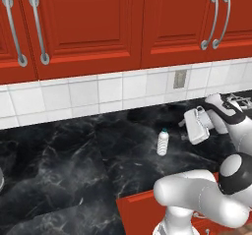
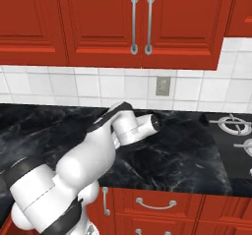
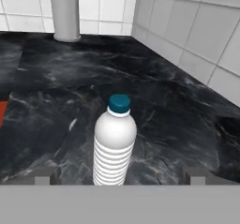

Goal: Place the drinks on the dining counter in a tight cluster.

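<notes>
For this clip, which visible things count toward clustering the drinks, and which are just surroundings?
Job:
- teal-capped bottle, upright on the black counter
- gripper, open, bottle between its fingertips' line

Surroundings:
- red cabinets
- wall outlet
- stove burners

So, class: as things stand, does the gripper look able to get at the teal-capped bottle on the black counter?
Probably yes. The gripper is open and faces the upright teal-capped bottle, which stands alone on the black counter, with nothing between them.
</notes>
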### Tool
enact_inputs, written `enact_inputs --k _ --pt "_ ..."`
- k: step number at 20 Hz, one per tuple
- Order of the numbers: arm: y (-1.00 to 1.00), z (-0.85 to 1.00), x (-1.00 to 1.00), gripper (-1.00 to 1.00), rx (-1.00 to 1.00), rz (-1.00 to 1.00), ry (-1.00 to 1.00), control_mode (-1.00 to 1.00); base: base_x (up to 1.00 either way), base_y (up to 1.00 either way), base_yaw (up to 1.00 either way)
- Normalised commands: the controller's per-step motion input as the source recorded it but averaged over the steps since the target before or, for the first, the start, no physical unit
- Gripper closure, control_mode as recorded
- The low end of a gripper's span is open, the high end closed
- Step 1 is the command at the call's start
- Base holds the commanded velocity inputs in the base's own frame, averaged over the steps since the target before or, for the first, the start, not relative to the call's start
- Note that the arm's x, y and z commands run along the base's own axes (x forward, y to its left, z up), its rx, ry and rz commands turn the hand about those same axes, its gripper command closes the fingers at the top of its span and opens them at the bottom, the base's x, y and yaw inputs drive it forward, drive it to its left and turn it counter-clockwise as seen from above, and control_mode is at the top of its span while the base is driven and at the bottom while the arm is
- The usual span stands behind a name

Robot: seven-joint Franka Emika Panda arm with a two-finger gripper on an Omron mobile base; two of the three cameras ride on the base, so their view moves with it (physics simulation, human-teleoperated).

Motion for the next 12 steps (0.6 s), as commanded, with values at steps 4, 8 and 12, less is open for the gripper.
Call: enact_inputs --k 4,8,12 --pt "0.01 -0.01 -0.11 -1.0 0.01 0.08 -0.04 -1.0 0.0 0.0 0.0" --pt "0.0 0.0 -0.15 -1.0 0.0 0.12 0.0 -1.0 0.0 0.0 0.0" --pt "0.06 -0.07 -0.04 -1.0 0.0 0.07 0.08 -1.0 0.0 0.0 0.0"
